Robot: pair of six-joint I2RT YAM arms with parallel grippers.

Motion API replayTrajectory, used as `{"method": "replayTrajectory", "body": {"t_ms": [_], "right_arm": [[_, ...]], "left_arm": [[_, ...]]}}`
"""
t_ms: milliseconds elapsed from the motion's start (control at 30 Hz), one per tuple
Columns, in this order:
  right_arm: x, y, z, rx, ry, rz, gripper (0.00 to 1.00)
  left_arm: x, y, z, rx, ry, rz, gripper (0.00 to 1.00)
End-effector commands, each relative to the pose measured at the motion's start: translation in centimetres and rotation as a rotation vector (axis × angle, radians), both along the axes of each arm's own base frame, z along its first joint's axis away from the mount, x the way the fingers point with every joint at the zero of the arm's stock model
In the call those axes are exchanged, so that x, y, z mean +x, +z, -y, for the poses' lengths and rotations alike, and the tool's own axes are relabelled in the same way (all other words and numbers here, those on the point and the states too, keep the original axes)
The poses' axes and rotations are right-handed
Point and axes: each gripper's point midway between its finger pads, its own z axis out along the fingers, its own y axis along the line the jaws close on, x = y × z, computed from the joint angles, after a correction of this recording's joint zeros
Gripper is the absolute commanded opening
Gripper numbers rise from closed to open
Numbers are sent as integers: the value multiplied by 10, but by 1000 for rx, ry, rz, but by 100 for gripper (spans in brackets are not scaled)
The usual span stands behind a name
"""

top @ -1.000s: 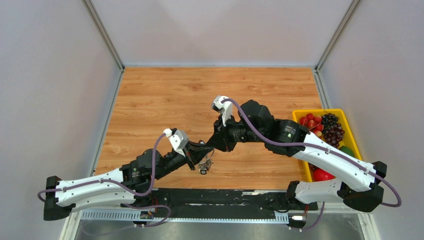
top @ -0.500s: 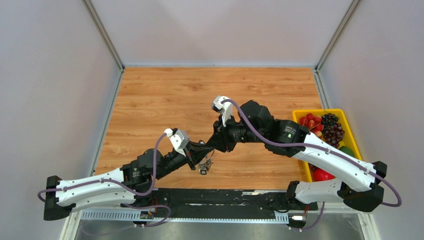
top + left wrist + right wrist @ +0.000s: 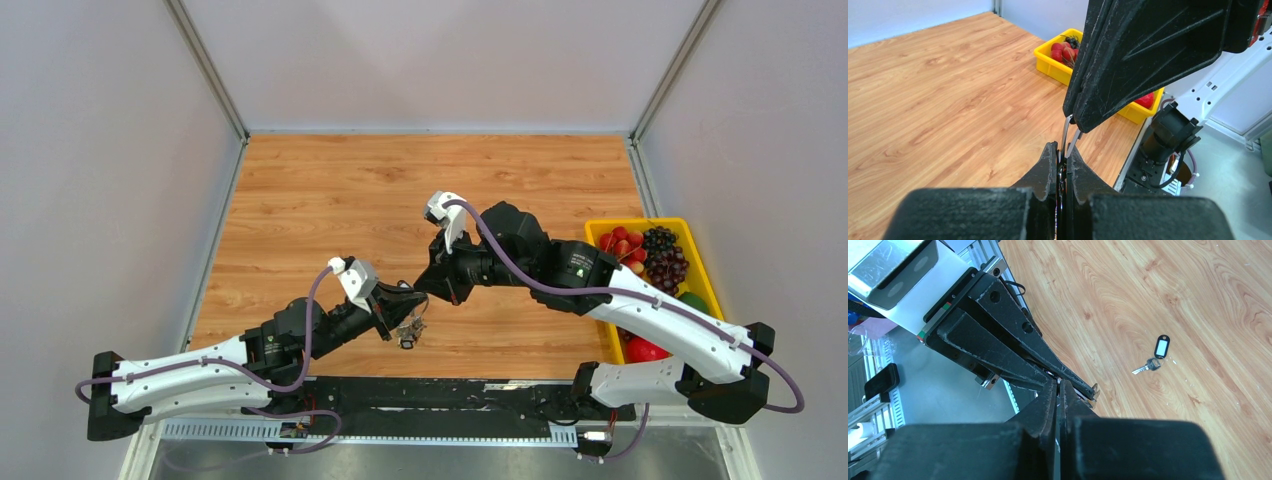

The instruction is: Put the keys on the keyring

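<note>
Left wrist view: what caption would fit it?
Above a wooden table, the left pincer and right pincer both pinch the thin keyring.

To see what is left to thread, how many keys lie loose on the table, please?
1: a black-tagged key on the table, in the right wrist view. Others may be hidden; the bunch hanging at the left gripper is too small to count.
</note>
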Motion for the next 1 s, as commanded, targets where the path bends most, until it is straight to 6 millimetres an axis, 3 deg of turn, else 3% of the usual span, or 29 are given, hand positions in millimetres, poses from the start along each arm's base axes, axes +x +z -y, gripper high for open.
{"method": "replayTrajectory", "body": {"t_ms": [0, 233, 433, 633, 967], "right_arm": [[-6, 32, -3, 90, 25, 44, 0], [-7, 26, -6, 78, 13, 34, 0], [-11, 24, -9, 78, 1, 6, 0], [-9, 27, -7, 72, -48, -16, 0], [6, 34, 0, 71, -196, -68, 0]], "left_arm": [[-2, 33, -2, -96, -5, 14, 0], [-2, 36, -5, -104, -1, 15, 1], [0, 37, -17, -137, 31, 25, 25], [3, 31, -24, -91, 58, 39, 39], [5, 23, -25, -26, 64, 86, 45]]}}
